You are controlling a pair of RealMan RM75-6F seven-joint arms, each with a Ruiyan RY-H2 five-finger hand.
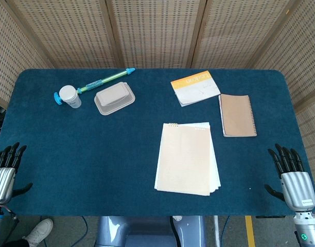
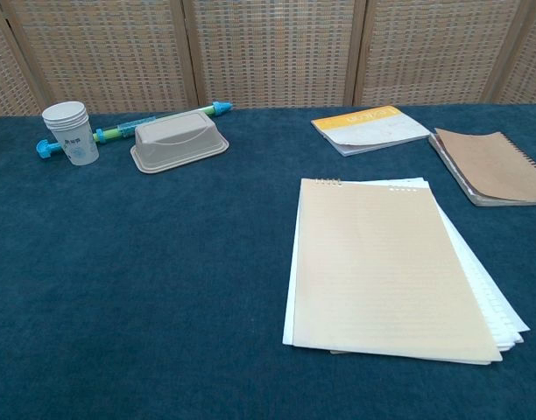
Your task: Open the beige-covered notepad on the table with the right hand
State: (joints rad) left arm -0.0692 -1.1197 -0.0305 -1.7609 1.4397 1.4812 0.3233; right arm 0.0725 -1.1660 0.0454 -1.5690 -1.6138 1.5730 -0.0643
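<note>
Right hand (image 1: 293,177) empty, fingers spread (left hand (image 1: 4,170) too), beige-covered notepad (image 1: 186,158) closed

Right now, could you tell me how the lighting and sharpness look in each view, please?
Head view: even, soft light, sharp throughout, no glare; the beige-covered notepad throws almost no shadow, and both the left hand and right hand show clearly. Chest view: equally diffuse and crisp, with the notepad looking stretched toward the camera by perspective; neither hand appears.

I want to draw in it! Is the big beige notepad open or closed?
Closed. The beige notepad lies flat with its cover over the white pages, which only peek out along the edges. Neither hand touches it.
</note>
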